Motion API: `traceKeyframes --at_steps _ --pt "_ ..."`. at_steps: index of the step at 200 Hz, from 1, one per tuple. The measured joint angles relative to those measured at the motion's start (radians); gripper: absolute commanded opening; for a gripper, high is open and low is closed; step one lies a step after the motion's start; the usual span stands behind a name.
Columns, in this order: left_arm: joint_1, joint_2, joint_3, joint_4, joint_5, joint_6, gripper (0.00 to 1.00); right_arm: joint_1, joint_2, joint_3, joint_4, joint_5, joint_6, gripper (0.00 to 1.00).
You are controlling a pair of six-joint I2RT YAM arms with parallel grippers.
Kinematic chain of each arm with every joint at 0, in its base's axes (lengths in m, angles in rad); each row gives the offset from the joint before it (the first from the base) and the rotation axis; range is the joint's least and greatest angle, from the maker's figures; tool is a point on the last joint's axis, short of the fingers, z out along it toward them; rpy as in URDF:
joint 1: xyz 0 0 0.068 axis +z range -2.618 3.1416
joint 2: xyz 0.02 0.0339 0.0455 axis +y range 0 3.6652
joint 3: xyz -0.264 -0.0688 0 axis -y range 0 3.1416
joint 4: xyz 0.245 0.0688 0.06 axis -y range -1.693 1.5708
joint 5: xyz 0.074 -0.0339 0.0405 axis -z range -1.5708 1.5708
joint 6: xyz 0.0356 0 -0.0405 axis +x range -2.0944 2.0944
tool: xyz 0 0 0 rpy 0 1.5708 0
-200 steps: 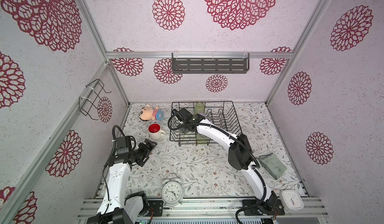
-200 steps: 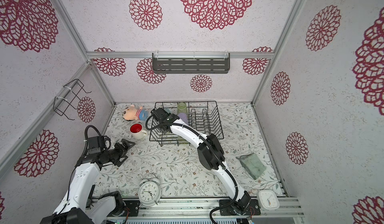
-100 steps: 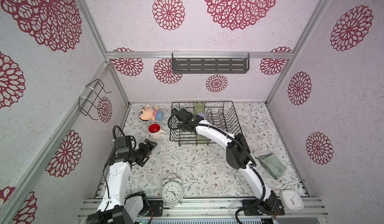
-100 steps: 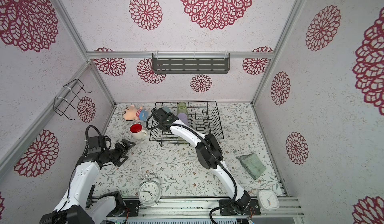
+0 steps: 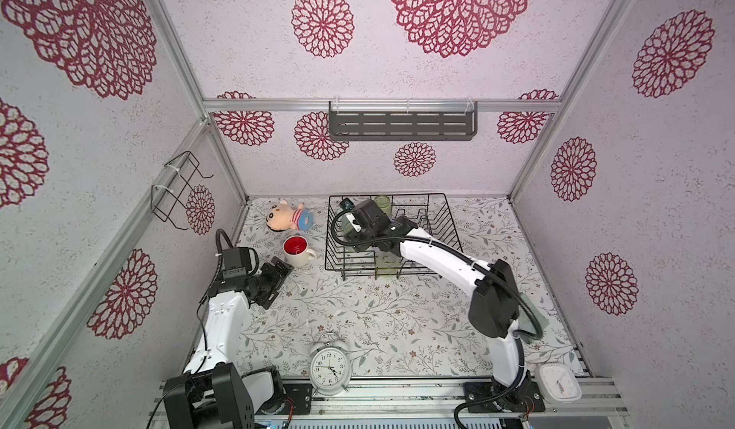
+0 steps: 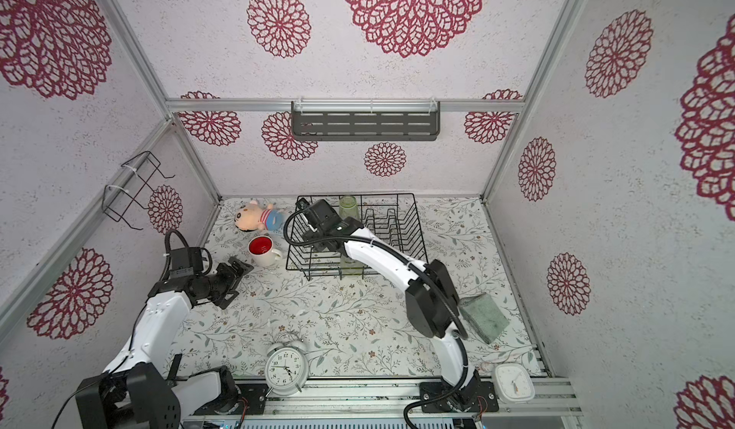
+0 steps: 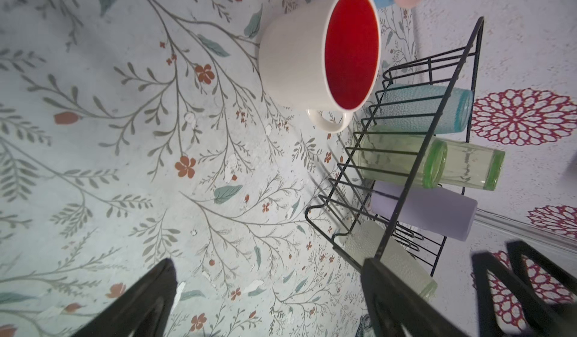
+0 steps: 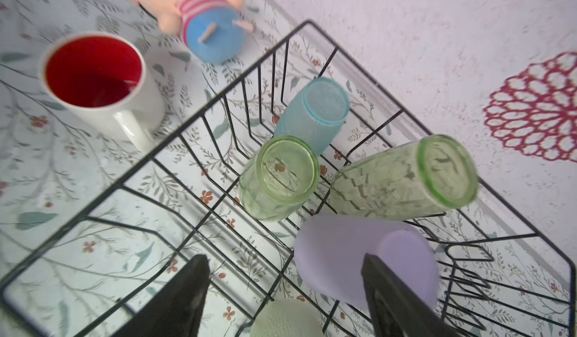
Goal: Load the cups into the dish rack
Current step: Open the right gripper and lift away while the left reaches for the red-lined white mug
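Observation:
The dish rack (image 5: 453, 228) is a black wire basket at the back middle of the table. Inside it stand a light-blue cup (image 8: 315, 113), two green tumblers (image 8: 281, 176) (image 8: 406, 179), a lilac tumbler (image 8: 349, 254) and a pale green cup (image 8: 284, 319). My right gripper (image 8: 290, 291) hangs open over the rack's left part, above the pale green cup and beside the lilac tumbler, holding nothing. A white mug with a red inside (image 5: 296, 250) stands upright just left of the rack. My left gripper (image 5: 281, 282) is open, low and slightly short of the mug (image 7: 296, 60).
A plush doll (image 5: 288, 218) lies behind the mug near the back wall. An alarm clock (image 5: 330, 367) stands at the front middle, a square timer (image 5: 557, 383) at the front right, and a green cloth (image 6: 483, 317) by the right arm's elbow.
The right arm has drawn back a little to the right over the rack, its elbow swinging right. The left gripper has barely moved and stays open by the mug.

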Motion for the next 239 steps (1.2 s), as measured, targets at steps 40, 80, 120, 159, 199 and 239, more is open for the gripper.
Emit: traceKeyframes --at_steps 40,80,120,159,199,239 --pt "-0.015 0.114 0.090 0.019 -0.074 -0.013 0.89 -0.006 -0.247 -0.215 0.129 -0.014 0.010 0.81" --pt "-0.063 0.258 0.193 0.031 -0.179 -0.023 0.86 -0.021 -0.411 -0.432 0.241 -0.011 0.010 0.80" --pt "-0.121 0.434 0.348 0.032 -0.273 -0.022 0.82 -0.042 -0.474 -0.523 0.276 -0.011 0.010 0.80" --pt "-0.140 0.589 0.451 0.034 -0.343 -0.009 0.67 -0.046 -0.509 -0.570 0.280 -0.003 0.010 0.80" --pt "-0.143 0.665 0.461 0.040 -0.373 0.008 0.42 -0.048 -0.529 -0.592 0.282 0.000 0.010 0.80" --pt "-0.164 0.662 0.447 0.074 -0.415 0.023 0.21 -0.048 -0.536 -0.615 0.322 0.005 0.026 0.79"
